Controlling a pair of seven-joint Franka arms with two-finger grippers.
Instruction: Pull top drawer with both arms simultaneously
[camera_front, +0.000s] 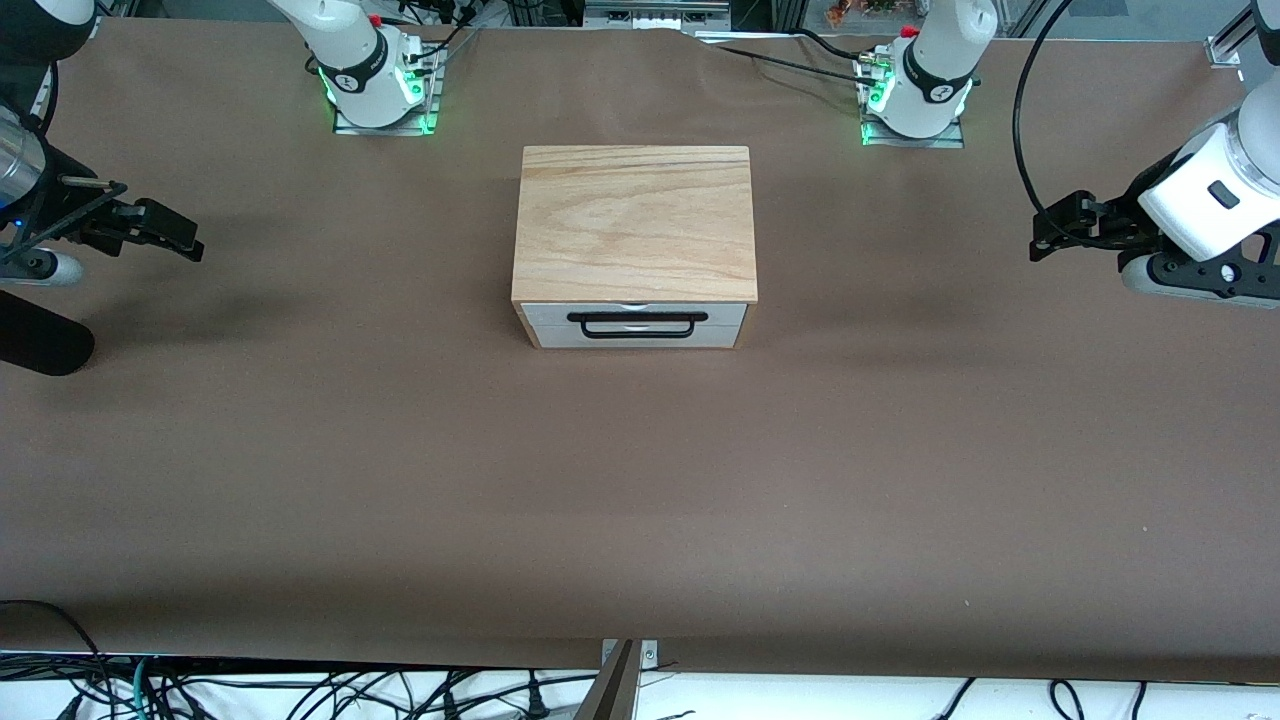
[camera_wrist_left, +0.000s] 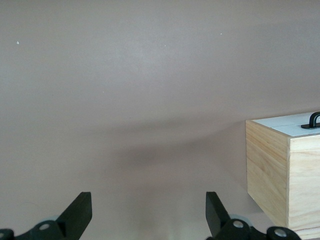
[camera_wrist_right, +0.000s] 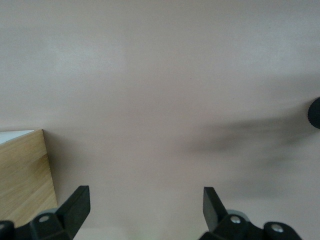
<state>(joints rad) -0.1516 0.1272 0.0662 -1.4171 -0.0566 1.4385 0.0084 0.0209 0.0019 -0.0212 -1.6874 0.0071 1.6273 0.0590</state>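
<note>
Two arms, both idle at start pose. Nearest the front cam: bare brown tabletop (camera_front: 640, 500), nothing on it. Mid-table: cabinet (camera_front: 634, 225) w/ top drawer (camera_front: 636, 318) fully shut, flush in the cabinet front. White panel and black bar handle (camera_front: 636, 326) face the front cam; handle's long axis runs arm-end to arm-end, so pull direction is toward the cam. Judged: that orientation gives each arm one end of the bar. Left pincer (camera_front: 1040, 240) hangs over left arm's end of tabletop, fingers apart, empty. Right pincer (camera_front: 185, 240) over right arm's end, same: apart, empty. Both well apart from the handle. Task not yet begun.
</note>
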